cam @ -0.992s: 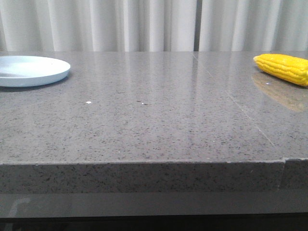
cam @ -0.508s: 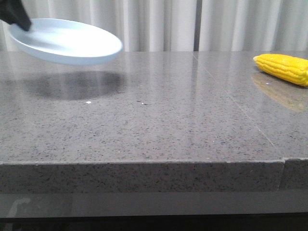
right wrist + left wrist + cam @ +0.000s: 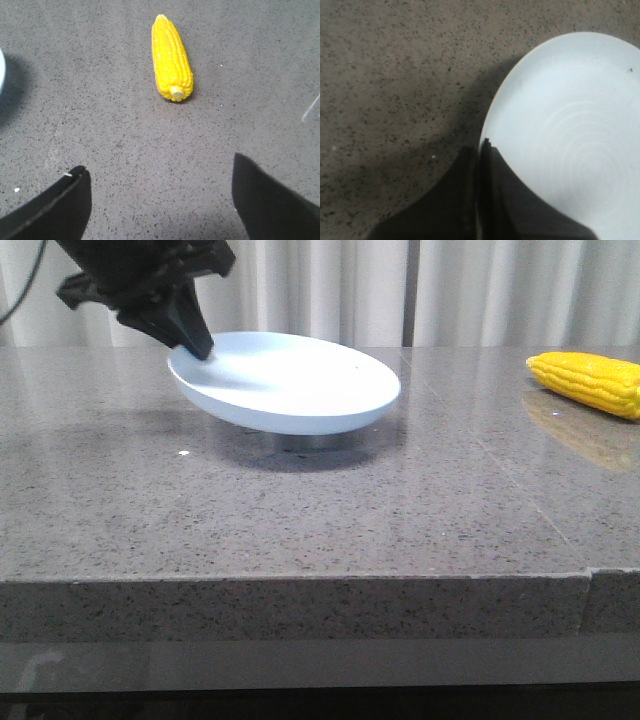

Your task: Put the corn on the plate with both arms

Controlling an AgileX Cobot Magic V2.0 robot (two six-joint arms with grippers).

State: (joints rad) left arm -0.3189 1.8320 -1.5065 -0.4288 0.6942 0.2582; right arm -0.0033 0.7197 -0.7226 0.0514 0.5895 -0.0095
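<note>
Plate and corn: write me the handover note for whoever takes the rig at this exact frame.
Left gripper: shut on the plate, pinching its rim. The plate is tilted and just above the table near the middle, over its own shadow; whether it touches cannot be told.
Right gripper: open, holding nothing, above the table and short of the corn.
Corn: lying on the table at the far right, untouched, stub end toward the right gripper.
Done: plate picked up.
Left: set the plate down, grasp the corn, place it on the plate.
</note>
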